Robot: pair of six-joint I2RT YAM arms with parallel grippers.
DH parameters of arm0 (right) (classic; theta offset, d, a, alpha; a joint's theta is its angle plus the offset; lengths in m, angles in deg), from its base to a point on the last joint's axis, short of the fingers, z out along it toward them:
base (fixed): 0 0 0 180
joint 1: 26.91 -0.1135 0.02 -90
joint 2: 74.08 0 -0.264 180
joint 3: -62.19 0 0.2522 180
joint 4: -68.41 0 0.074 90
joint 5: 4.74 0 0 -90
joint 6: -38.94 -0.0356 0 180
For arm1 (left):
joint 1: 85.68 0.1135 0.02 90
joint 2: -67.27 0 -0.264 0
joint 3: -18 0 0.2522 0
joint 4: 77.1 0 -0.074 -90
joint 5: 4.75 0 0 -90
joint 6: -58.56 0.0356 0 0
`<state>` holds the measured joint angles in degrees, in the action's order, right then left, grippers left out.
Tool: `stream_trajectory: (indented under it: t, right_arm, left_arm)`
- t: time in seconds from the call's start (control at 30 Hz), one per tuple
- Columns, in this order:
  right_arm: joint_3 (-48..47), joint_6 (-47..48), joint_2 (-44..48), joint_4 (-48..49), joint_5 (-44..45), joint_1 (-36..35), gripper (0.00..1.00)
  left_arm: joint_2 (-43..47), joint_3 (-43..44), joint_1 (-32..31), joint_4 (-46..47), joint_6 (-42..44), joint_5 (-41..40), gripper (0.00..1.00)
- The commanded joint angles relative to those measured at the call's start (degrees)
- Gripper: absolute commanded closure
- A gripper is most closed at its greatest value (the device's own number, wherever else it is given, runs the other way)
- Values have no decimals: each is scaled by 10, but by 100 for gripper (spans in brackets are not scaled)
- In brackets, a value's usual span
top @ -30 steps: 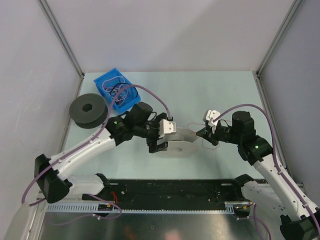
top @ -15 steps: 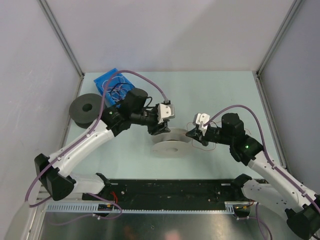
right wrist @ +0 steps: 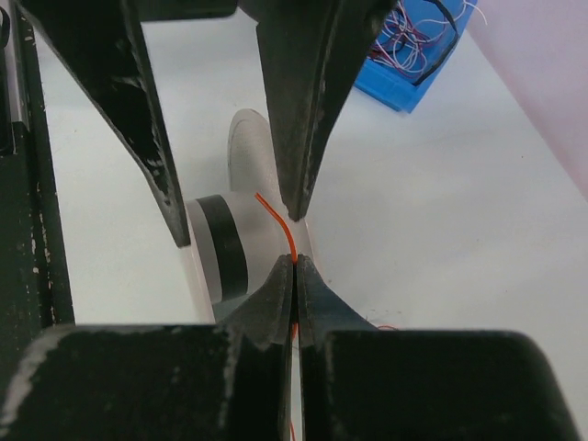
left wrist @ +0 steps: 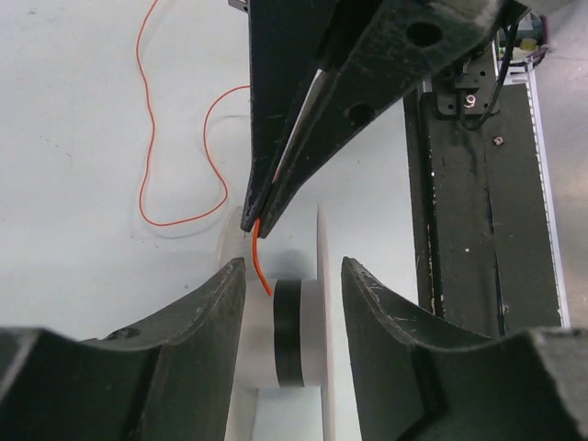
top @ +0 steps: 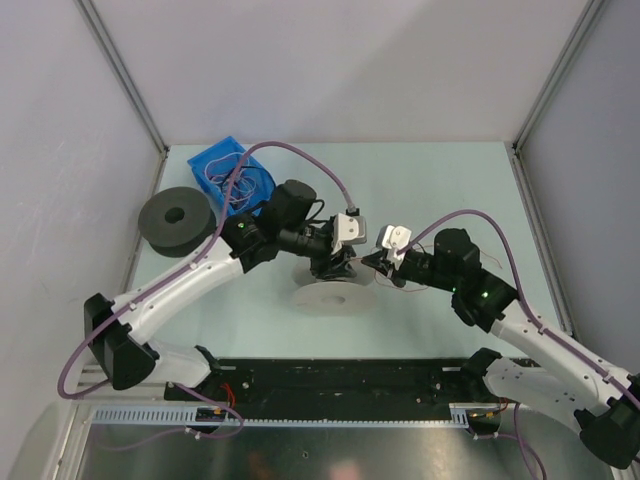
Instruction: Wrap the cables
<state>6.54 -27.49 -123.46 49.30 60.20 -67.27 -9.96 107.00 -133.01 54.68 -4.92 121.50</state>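
A white spool (top: 335, 298) lies on the table between the arms. Its hub (left wrist: 299, 331) carries a black band. My left gripper (top: 335, 265) is open and its jaws (left wrist: 292, 266) are above the spool, one finger on each side of the hub. My right gripper (top: 372, 262) is shut on a thin orange wire (right wrist: 278, 220) and holds its free end just above the hub, between the left fingers (right wrist: 303, 119). The wire end (left wrist: 257, 253) is in the air above the hub beside the black band. The rest of the wire trails in loops on the table behind the right gripper.
A blue bin (top: 225, 170) of tangled wires stands at the back left, also in the right wrist view (right wrist: 413, 55). A black spool (top: 178, 218) lies left of it. A black rail (top: 340, 385) runs along the table's front edge.
My left gripper has swung right and risen over the white spool. My right gripper has moved left with the orange wire, to above the spool hub.
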Motion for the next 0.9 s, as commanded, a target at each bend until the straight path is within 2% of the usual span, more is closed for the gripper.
stream_trajectory:
  t: [0.0, 0.1, 0.23, 0.3, 0.4, 0.73, 0.87]
  right_arm:
    - [-6, -4, -4, 39, 18, -12, 100]
    - [-6, -4, -5, 39, 17, -16, 100]
    - [-7, -5, -5, 37, 9, -18, 99]
    - [-7, -3, -5, 31, 8, -19, 94]
    - [-6, 4, -9, 14, 6, -19, 88]
    - [1, 8, -28, 11, -3, -16, 88]
    - [1, 3, -26, 18, 0, -13, 98]
  left_arm:
    - [-13, 31, -5, 20, -17, -2, 53]
    - [-16, 33, -4, 22, -15, -5, 67]
    - [-12, 27, -4, 21, -9, -17, 92]
    - [-5, 22, -2, 21, -8, -24, 98]
    - [9, 14, 9, 21, -8, -17, 100]
    - [42, -1, 29, 21, -4, 0, 100]
    - [50, -10, 32, 21, -3, -6, 100]
